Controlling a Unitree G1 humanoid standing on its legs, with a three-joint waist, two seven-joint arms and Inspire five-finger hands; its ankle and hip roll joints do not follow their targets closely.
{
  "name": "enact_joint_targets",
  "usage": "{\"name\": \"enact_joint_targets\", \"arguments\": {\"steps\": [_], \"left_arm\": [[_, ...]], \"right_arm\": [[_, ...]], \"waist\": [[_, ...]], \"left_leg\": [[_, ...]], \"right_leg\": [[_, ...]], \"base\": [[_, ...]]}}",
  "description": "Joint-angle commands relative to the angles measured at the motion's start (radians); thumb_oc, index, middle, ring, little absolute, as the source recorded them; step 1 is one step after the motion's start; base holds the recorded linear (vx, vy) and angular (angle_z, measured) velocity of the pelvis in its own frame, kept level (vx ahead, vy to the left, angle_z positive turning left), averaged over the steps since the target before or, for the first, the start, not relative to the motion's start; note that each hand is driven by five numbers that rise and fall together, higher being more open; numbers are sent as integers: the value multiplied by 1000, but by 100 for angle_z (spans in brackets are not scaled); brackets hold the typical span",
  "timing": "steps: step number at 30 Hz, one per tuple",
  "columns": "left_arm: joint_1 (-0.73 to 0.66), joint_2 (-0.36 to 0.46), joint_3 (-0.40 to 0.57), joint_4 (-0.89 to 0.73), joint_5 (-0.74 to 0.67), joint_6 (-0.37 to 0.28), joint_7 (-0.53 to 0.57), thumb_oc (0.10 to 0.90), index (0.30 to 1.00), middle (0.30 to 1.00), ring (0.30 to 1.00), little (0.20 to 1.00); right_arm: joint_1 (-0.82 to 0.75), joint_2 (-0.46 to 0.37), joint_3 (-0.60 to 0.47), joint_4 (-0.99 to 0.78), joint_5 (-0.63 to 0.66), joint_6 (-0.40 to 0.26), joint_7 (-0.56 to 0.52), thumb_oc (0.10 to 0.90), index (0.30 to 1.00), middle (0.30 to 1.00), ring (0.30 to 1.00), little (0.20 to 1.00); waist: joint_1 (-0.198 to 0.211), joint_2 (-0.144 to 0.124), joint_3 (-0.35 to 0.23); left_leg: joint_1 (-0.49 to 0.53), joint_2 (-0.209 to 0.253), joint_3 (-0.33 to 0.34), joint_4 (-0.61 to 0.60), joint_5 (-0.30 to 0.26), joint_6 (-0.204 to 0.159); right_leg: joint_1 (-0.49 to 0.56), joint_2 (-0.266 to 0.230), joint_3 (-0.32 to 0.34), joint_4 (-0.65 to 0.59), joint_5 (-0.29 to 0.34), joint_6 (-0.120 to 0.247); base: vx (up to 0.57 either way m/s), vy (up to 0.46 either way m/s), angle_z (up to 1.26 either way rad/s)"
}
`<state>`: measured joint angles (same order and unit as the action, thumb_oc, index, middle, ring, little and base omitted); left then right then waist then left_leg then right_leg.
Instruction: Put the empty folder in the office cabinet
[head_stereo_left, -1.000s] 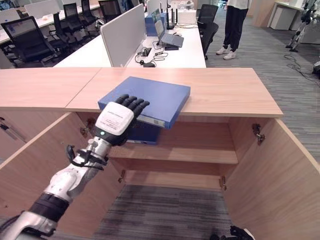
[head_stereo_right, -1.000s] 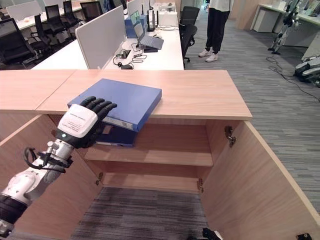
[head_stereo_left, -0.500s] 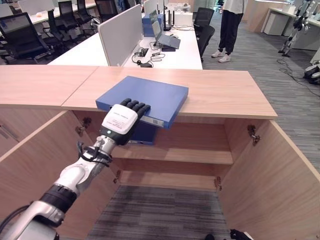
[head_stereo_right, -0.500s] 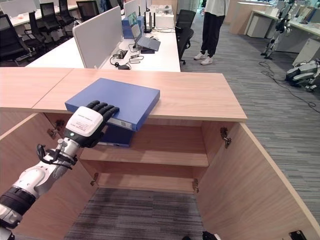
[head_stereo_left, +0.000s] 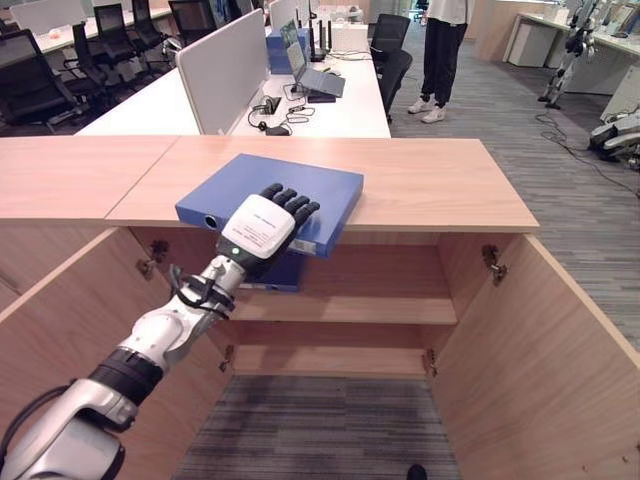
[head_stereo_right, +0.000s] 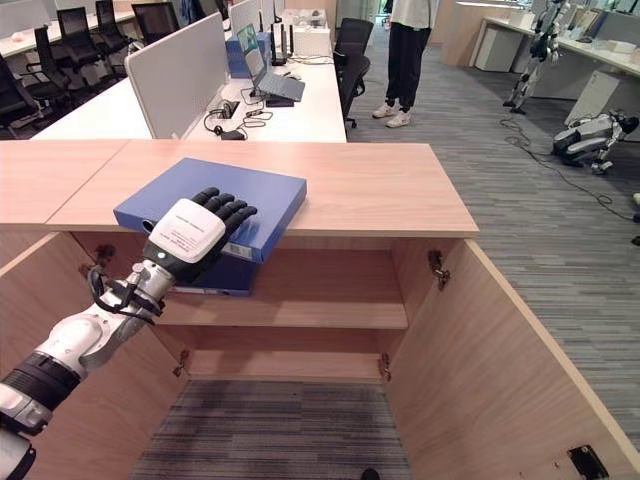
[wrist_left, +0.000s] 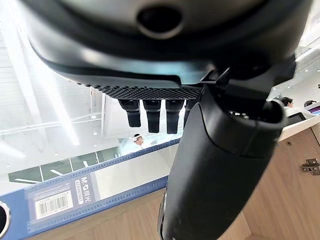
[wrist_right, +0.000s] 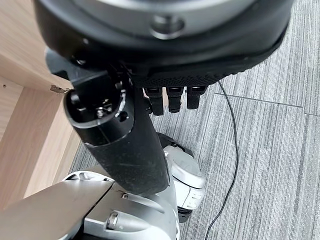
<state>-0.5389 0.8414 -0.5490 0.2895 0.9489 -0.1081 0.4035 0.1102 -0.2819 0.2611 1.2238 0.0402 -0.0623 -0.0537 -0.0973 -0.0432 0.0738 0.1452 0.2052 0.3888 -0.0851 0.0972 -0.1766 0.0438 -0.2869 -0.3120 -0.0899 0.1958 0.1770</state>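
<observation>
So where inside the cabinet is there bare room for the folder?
The shelf is bare right of the second folder; the floor under it looks bare too. It is crowded at the front left, where the left hand covers the blue folder.

Blue folder (head_stereo_left: 270, 190) flat on cabinet top (head_stereo_left: 430, 180), corner overhanging front edge

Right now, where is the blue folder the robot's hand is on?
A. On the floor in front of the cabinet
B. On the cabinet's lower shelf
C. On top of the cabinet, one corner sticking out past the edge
C: the blue folder lies on the cabinet top, its near corner past the edge, with the left hand on it.
</observation>
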Motion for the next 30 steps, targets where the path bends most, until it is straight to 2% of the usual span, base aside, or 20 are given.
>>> {"name": "enact_joint_targets", "arguments": {"steps": [1, 3, 4, 5, 6, 13, 24, 27, 28, 30], "left_arm": [[-236, 31, 48, 45, -16, 56, 56, 800, 900, 900, 900, 900], [-238, 26, 37, 64, -14, 60, 54, 800, 900, 900, 900, 900], [-239, 25, 37, 65, -14, 60, 54, 745, 818, 818, 818, 818], [-238, 24, 38, 64, -14, 62, 52, 463, 394, 394, 394, 394], [-235, 23, 42, 61, -17, 62, 48, 400, 300, 300, 300, 300], [-202, -14, 101, 41, -76, 59, 43, 400, 300, 300, 300, 300], [-207, 32, 141, -98, -47, 50, 46, 400, 300, 300, 300, 300], [-135, 48, 291, -302, -99, 28, 61, 400, 300, 300, 300, 300], [-100, 38, 362, -373, -155, 8, 73, 400, 300, 300, 300, 300], [-63, 32, 435, -464, -231, -38, 77, 400, 300, 300, 300, 300]], "right_arm": [[-54, -26, 35, -4, -13, -21, 2, 800, 900, 900, 900, 900], [-51, -27, 35, -16, -8, -25, 1, 800, 900, 900, 900, 900], [-51, -27, 35, -16, -8, -25, 1, 800, 900, 900, 900, 900], [-49, -28, 34, -20, -7, -26, 0, 800, 900, 900, 900, 900], [-48, -28, 30, -23, -5, -27, 0, 800, 900, 900, 900, 900], [-33, -24, 34, -52, -5, -27, 3, 800, 900, 900, 900, 900], [-24, -11, 44, -97, 8, -33, 14, 800, 900, 900, 900, 900], [-15, 3, 46, -114, 8, -27, 16, 800, 900, 900, 900, 900], [-10, 8, 44, -123, 10, -26, 17, 800, 900, 900, 900, 900], [-12, 12, 37, -143, 35, -29, 25, 800, 900, 900, 900, 900]], "waist": [[7, 35, 34], [4, 34, 34], [4, 34, 34], [4, 33, 34], [3, 32, 34], [3, 21, 33], [17, 13, 36], [34, 12, 37], [42, 11, 38], [49, 14, 35]], "left_leg": [[52, -25, -69, -2, -133, 21], [51, -24, -67, -2, -132, 21], [51, -24, -67, -2, -132, 21], [51, -24, -67, -2, -131, 21], [51, -25, -67, -2, -132, 21], [49, -21, -65, -2, -132, 21], [47, -20, -73, -2, -132, 20], [46, -22, -86, -2, -132, 21], [46, -23, -93, -2, -131, 21], [44, -24, -98, -2, -129, 20]], "right_leg": [[120, -20, -87, 21, -162, 71], [119, -18, -85, 22, -163, 70], [119, -18, -85, 22, -163, 70], [118, -18, -85, 22, -163, 70], [116, -18, -84, 22, -162, 71], [116, -14, -84, 20, -163, 68], [122, -13, -90, 19, -165, 66], [129, -17, -99, 18, -166, 64], [134, -17, -101, 17, -166, 62], [134, -18, -105, 17, -166, 60]], "base": [[0, 0, 0], [0, 0, 0], [0, 0, 0], [0, 0, 0], [0, 0, 0], [0, 0, 0], [-1, -1, 0], [-20, -13, 4], [-11, -11, 4], [-16, -8, 4]]}}
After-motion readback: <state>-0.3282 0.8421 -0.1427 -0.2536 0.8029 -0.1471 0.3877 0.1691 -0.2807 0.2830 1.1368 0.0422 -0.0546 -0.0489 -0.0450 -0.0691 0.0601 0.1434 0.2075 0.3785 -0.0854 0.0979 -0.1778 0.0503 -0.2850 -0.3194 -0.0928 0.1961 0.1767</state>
